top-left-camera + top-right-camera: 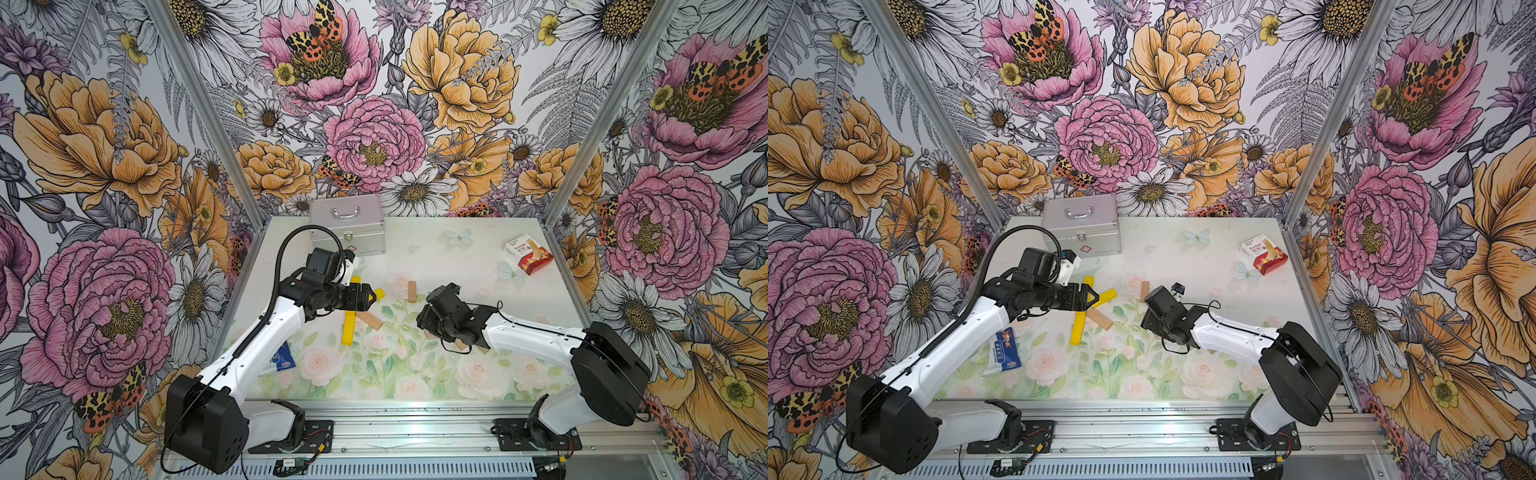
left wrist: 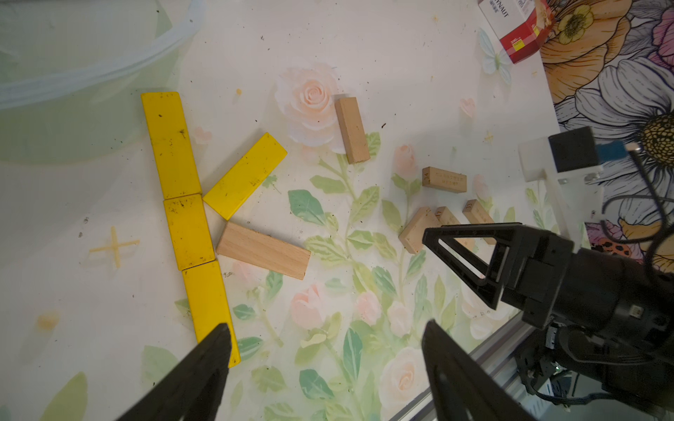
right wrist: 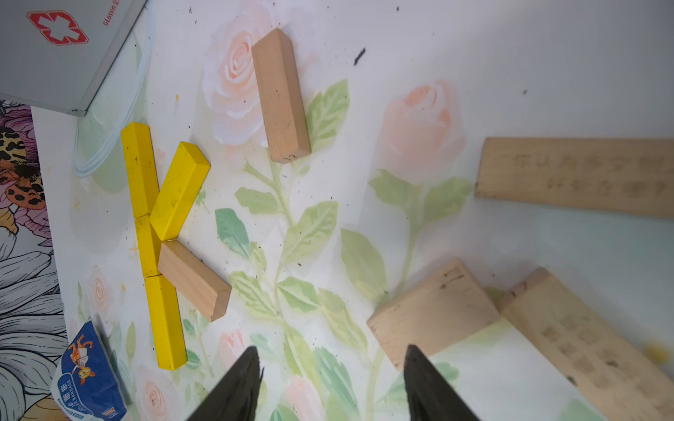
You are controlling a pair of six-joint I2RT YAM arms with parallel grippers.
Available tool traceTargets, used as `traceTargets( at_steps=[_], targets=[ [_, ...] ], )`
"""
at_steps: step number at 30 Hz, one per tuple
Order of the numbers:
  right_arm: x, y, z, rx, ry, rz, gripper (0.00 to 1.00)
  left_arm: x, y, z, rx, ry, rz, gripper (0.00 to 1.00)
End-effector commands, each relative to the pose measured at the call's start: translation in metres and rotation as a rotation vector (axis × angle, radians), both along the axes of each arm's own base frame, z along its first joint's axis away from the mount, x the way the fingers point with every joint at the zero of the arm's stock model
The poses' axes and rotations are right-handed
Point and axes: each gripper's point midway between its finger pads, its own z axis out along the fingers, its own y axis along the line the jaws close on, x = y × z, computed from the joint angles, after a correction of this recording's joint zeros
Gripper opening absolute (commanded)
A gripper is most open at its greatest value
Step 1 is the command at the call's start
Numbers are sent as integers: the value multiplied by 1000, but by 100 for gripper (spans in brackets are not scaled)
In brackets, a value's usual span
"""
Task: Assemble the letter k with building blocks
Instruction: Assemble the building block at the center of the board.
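The letter k (image 2: 189, 226), with a yellow stem, one yellow arm and one wood arm, lies at 10 o'clock of table centre beneath the left gripper (image 2: 326, 328), jaws spread and empty. The right gripper (image 3: 332, 350), jaws apart on nothing, hangs over loose wood blocks (image 3: 434, 310) at the K's 3 o'clock. Blocks judged light, rigid, smooth: grip across the long edges; close-set neighbours crowd the pick, while the silver case (image 1: 347, 224) at 12 stands well apart.

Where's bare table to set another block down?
Free: back strip between case and carton; front strip between sachet and right arm. Crowded: around the K, and the wood pile at the right hand.
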Motion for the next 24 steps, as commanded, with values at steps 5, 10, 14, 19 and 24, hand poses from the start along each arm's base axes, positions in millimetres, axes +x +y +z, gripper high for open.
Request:
traceTargets(
  at_steps=[5,10,14,19,24],
  targets=[
    [-3,-23,-1,-214,0,77,65,4,0,1,-27,-7,-10,83],
    [-3,-28,-15,-233,43,76,67,4,-1,0,-33,-1,-15,83],
    [-6,-23,-20,-176,85,19,70,3,-3,0,-42,2,-22,83],
    [-10,-9,-33,-81,165,-59,70,1,-6,5,-61,-4,-34,83],
    [-17,-2,-44,-39,205,-106,59,-3,-5,6,-65,-13,-38,83]
  ],
)
